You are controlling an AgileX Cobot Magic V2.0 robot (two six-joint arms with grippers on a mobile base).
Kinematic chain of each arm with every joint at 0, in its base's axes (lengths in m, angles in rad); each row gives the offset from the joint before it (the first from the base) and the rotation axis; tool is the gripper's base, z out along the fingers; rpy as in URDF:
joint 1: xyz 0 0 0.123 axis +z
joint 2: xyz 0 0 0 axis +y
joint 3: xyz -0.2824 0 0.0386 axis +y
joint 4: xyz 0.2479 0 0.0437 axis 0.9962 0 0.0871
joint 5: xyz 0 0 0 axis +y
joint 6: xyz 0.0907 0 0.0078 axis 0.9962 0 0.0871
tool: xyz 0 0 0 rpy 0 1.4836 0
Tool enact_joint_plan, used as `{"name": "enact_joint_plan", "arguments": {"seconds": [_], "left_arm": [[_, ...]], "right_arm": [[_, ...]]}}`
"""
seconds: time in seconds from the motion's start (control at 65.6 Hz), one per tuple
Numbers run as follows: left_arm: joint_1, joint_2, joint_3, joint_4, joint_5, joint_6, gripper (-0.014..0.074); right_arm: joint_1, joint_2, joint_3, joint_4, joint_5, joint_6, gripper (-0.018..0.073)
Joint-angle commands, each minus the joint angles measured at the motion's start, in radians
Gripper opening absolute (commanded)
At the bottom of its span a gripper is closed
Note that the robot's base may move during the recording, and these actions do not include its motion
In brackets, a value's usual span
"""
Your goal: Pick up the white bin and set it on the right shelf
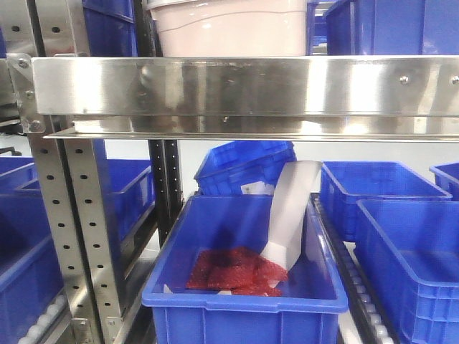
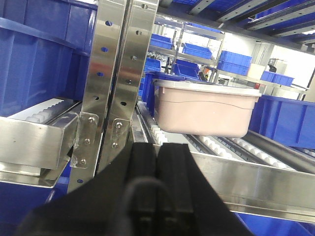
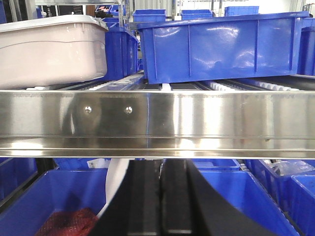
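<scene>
One white bin [image 1: 228, 29] sits on my right shelf [image 1: 244, 86], behind its front rail, blue crates beside it. Below, one blue crate [image 1: 244, 301] holds red stuff [image 1: 233, 272] and one white scoop [image 1: 290, 215]. No readable writing anywhere. My left gripper [image 2: 157, 191] and right gripper [image 3: 161, 196]: both pressed together, holding nothing.

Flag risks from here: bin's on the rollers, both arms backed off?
1. The white bin sits on the right shelf's rollers with neither gripper holding it, so it might roll toward the front rail.
2. It rests close beside a blue crate; re-gripping there looks tight.
3. Both the left gripper and the right gripper, jaws shut, sit near the rail; raising them could clip it.
</scene>
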Motion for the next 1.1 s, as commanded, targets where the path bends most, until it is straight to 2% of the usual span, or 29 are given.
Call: {"name": "enact_joint_plan", "arguments": {"seconds": [0.0, 0.442, 0.533, 0.655, 0.686, 0.716, 0.762, 0.807, 0.945, 1.082], "left_arm": [[-0.009, 0.012, -0.029, 0.0, -0.088, 0.001, -0.0118], [-0.009, 0.012, -0.029, -0.003, -0.088, 0.001, -0.0118], [-0.007, 0.012, -0.029, 0.059, -0.088, 0.029, -0.0118], [-0.007, 0.009, -0.013, 0.068, -0.103, 0.035, -0.0118], [-0.005, 0.005, -0.002, 0.081, -0.123, 0.053, -0.0118], [0.001, 0.0, 0.01, 0.104, -0.147, 0.105, -0.0118], [0.018, -0.008, 0.025, 0.1, -0.162, 0.236, -0.0118], [0.045, -0.018, 0.044, 0.068, -0.155, 0.309, -0.0118], [0.11, -0.056, 0.119, 0.004, -0.154, 0.319, -0.0118], [0.117, -0.109, 0.227, -0.001, -0.225, 0.317, -0.0118]], "right_arm": [[-0.007, -0.018, -0.002, -0.012, -0.093, 0.003, 0.0055], [-0.007, -0.018, -0.002, -0.012, -0.093, 0.003, 0.0055], [-0.007, -0.018, -0.002, -0.012, -0.093, 0.003, 0.0055], [-0.007, -0.018, -0.002, -0.012, -0.093, 0.003, 0.0055], [-0.007, -0.018, -0.002, -0.012, -0.093, 0.003, 0.0055], [-0.007, -0.018, -0.002, -0.012, -0.093, 0.003, 0.0055], [-0.007, -0.018, -0.002, -0.012, -0.093, 0.003, 0.0055], [-0.007, -0.018, -0.002, -0.012, -0.093, 0.003, 0.0055], [-0.007, -0.018, -0.002, -0.012, -0.093, 0.003, 0.0055], [-0.007, -0.018, -0.002, -0.012, -0.093, 0.003, 0.0055]]}}
